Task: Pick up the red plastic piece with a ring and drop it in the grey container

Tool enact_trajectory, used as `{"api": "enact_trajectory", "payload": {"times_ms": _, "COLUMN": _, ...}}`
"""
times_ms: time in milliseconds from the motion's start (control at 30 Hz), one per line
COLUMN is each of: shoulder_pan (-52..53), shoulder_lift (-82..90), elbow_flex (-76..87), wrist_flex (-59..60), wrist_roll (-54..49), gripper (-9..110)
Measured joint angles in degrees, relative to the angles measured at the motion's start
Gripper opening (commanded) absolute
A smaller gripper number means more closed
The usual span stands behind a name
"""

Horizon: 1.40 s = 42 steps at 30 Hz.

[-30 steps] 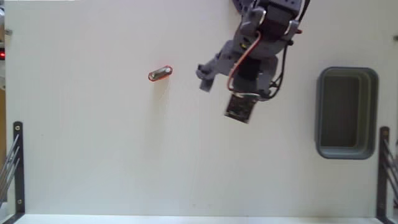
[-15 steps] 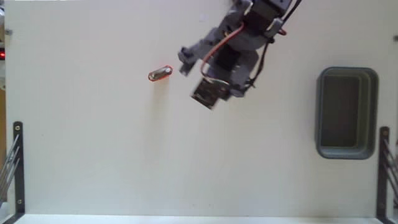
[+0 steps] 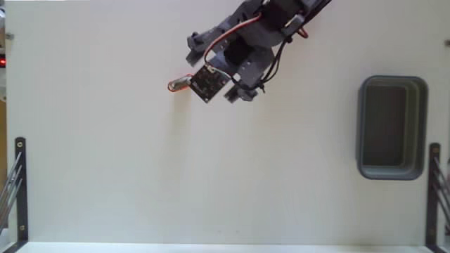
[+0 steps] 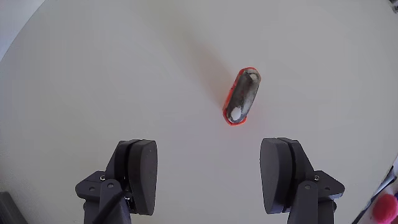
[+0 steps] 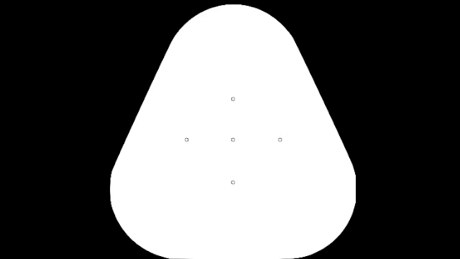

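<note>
In the fixed view the small orange-red plastic piece with a ring (image 3: 181,83) lies flat on the pale cream bench (image 3: 140,169) in the upper middle of the frame, left of centre, its right end hidden under the arm. The dark grey printed arm (image 3: 246,42) reaches down from the top edge towards the left, and its square camera board sits just beside the piece. The dark grey rectangular plastic container with rounded corners and a thick rim (image 3: 392,127) stands well apart at the right edge of the frame, with nothing showing inside it. In the wrist view the claw (image 4: 214,177) comes in from the bottom edge with its two dark grey fingers (image 4: 138,174) spread wide and nothing between them. The red piece (image 4: 242,98) lies on the bench above the fingers, right of centre, nearer the right-hand finger, apart from both. It is tilted slightly from upright in the frame, with a greyish glossy middle inside its red outline.
</note>
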Motion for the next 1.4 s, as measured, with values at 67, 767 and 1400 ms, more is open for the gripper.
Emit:
{"api": "enact_trajectory", "payload": {"times_ms": 67, "shoulder_pan": 0.62, "shoulder_lift": 0.0, "elbow_flex": 0.0, "wrist_flex": 0.0, "wrist_roll": 0.0, "gripper": 110}}
{"api": "enact_trajectory", "payload": {"times_ms": 767, "shoulder_pan": 3.87, "shoulder_lift": 0.0, "elbow_flex": 0.0, "wrist_flex": 0.0, "wrist_roll": -0.09, "gripper": 110}}
{"api": "enact_trajectory", "payload": {"times_ms": 1400, "shoulder_pan": 3.96, "shoulder_lift": -4.66, "elbow_flex": 0.0, "wrist_flex": -2.29, "wrist_roll": -0.09, "gripper": 110}}
